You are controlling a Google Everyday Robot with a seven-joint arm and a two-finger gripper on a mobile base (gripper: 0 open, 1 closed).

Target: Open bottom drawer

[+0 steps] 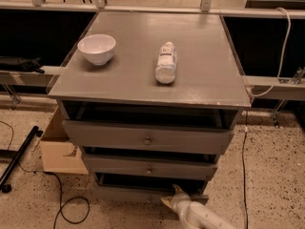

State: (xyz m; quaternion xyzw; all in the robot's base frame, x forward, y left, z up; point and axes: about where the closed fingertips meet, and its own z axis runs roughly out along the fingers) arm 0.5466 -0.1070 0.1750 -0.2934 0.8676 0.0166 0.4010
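Drawers stack three high in the grey cabinet (205,56) that fills the middle of the frame, and the bottom drawer (124,193) is the lowest, its slim flat front sitting just above the speckled floor at lower centre. A dark gap shows along its top edge. The gripper (172,198) sits at bottom centre, right of the drawer's middle and up against its front, on a pale arm that runs off towards the lower right corner. Whether it is open, closed or gripping anything cannot be told from this view, and the drawer's knob is not visible, probably hidden behind it.

The drawer looks like painted wood: stiff, not fragile, and likely light for its size since the front is so shallow. Painted wood running on wood tends to drag and can jam if pulled off-axis, so a straight pull out towards the camera should serve best. The sensible hold is the small round knob at the centre of the front, like the ones seen on the middle drawer (119,165) and the top drawer (109,136). Such a knob is smooth metal and small, so a grip could slip off it, and a firm closure behind its head seems wise.

On the cabinet top a white bowl (96,48) sits upper left and a bottle (166,62) lies on its side near the centre; a jerky pull might set the bottle rolling
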